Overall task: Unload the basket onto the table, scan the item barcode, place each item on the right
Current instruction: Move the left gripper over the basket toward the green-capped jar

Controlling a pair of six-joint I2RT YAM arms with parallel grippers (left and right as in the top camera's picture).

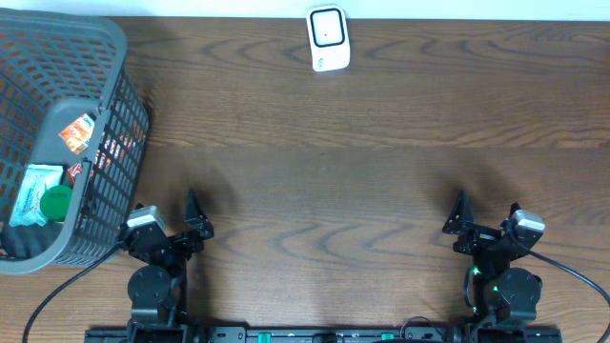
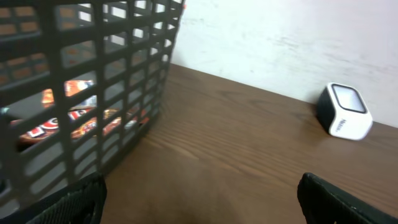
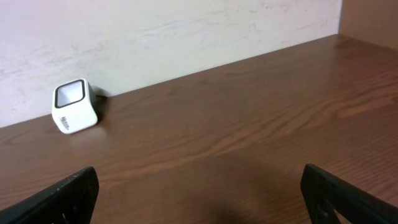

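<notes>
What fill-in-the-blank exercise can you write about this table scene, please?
The grey basket stands on the robot's ___ side.
The scanner at the far edge of the table is mostly ___.
The left claw and the right claw are both ___, holding nothing.
The snack packets lie ___ the basket.
Missing words: left, white, open, inside.

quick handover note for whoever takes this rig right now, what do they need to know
Left tool: open, empty, just right of the basket.
Right tool: open, empty, at the near right of the table.
Items: packets all lie inside the basket at the left.
Scanner: far edge, centre, by the wall.
Done: nothing; no item is out of the basket.
Left: pick a packet, likely with the left tool, and show its barcode to the scanner.
</notes>
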